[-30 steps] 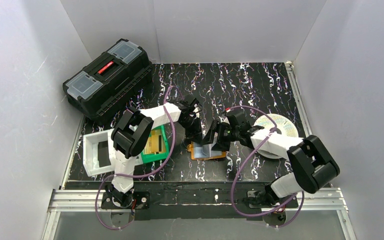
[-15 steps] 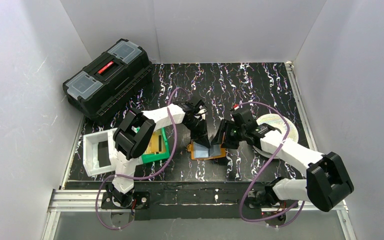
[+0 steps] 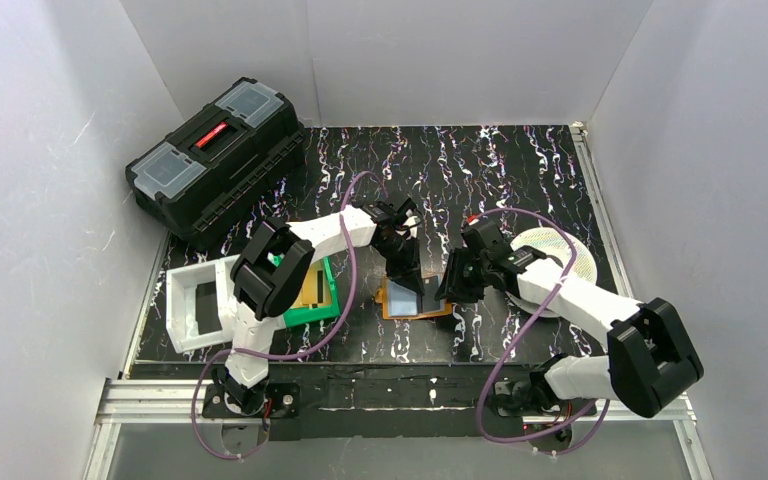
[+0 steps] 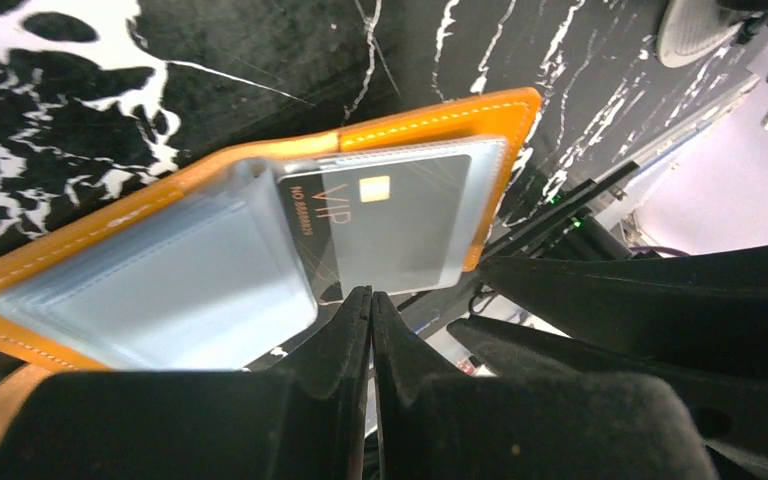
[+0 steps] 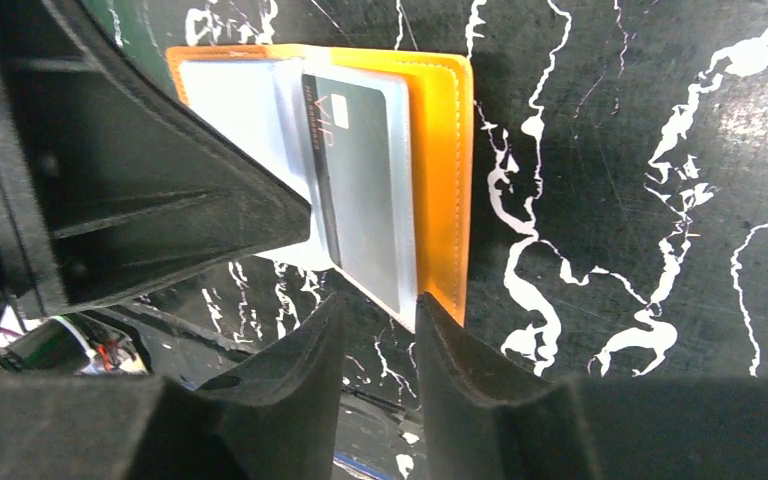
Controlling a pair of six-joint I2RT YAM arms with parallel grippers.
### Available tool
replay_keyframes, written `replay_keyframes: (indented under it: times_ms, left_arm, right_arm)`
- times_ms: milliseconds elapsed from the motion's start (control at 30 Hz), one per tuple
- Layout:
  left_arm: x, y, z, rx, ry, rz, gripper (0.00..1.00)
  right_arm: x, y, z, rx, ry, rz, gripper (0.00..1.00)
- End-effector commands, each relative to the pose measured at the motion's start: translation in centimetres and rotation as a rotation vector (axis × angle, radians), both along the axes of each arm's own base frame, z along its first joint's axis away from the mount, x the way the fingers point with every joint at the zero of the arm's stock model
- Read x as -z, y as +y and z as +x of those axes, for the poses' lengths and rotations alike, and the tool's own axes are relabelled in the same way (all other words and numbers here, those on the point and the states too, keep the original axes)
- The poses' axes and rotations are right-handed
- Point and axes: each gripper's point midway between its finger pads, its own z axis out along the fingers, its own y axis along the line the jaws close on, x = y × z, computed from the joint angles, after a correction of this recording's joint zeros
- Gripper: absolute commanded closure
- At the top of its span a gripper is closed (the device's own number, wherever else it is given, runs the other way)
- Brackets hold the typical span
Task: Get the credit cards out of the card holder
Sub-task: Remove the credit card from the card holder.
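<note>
Wallet lies open mid-table, between the two arms. Left gripper has its fingers pressed tight together, tips right at the edge of the clear sleeves. Right gripper stands narrowly apart, straddling the near edge of the sleeve with the black VIP card. A gold card sits in the green bin.
</note>
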Motion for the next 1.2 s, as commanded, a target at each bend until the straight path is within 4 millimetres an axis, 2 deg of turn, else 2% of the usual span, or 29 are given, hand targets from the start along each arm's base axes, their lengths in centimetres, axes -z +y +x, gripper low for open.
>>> replay_keyframes:
  times_ms: [0, 267, 433, 633, 867, 967, 1067, 1167]
  left_arm:
    - [-0.9, 1.1, 0.4, 0.000, -0.042, 0.041, 0.96]
    - [-0.4, 1.9, 0.6, -0.005, -0.035, 0.034, 0.94]
    - [1.2, 2.8, 1.0, -0.017, -0.026, 0.064, 0.92]
    - [2.0, 4.0, 1.4, -0.031, -0.039, 0.078, 0.82]
    - [2.8, 3.4, 1.5, -0.017, -0.036, 0.046, 0.76]
    - [4.2, 3.6, 1.3, -0.025, -0.011, 0.065, 0.77]
    - [4.1, 3.2, 1.2, -0.040, -0.012, 0.030, 0.78]
    - [2.9, 2.8, 1.4, -0.057, -0.022, -0.012, 0.92]
  right_arm:
    - [-0.7, 0.7, 1.4, -0.015, -0.023, -0.005, 0.64]
    - [1.3, 0.5, 1.8, -0.003, 0.033, -0.066, 0.79]
    - [3.0, 0.1, 1.5, 0.005, 0.086, -0.110, 0.86]
    - [4.2, 0.3, 1.2, -0.005, 0.125, -0.113, 0.89]
    - [4.6, 0.7, 1.1, -0.027, 0.150, -0.109, 0.92]
    - [4.7, 1.4, 1.1, -0.046, 0.162, -0.083, 0.92]
    - [4.8, 1.9, 1.0, -0.055, 0.179, -0.059, 0.93]
    - [5.2, 1.7, 0.9, -0.042, 0.193, -0.075, 0.95]
